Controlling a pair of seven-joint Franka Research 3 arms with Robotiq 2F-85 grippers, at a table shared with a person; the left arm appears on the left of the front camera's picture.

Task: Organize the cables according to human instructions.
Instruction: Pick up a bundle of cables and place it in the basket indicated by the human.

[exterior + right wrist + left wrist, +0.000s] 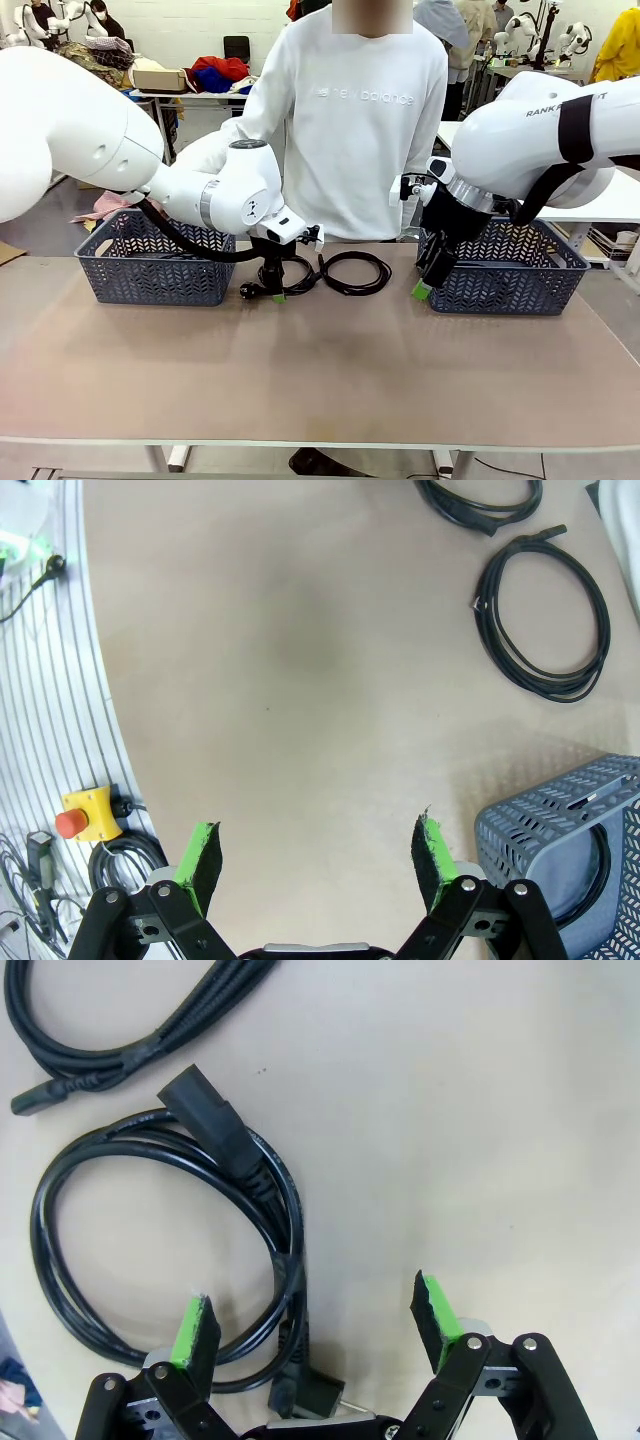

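We are hovering our left gripper [312, 1322], jaws released, over a coiled cable [170, 1250]; right gripper [315, 850] jaws are hanging released at three o'clock.

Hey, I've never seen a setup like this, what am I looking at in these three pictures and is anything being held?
Two white robot arms share a table with a person standing opposite. The front view looks across the table. The other two come from cameras on each wrist, looking down past green-padded fingers. The left gripper hangs open over a coiled black cable; a second cable lies beside it. The right gripper is open over bare tabletop next to the right basket, which has a cable inside. A left basket stands opposite. Nothing is held.
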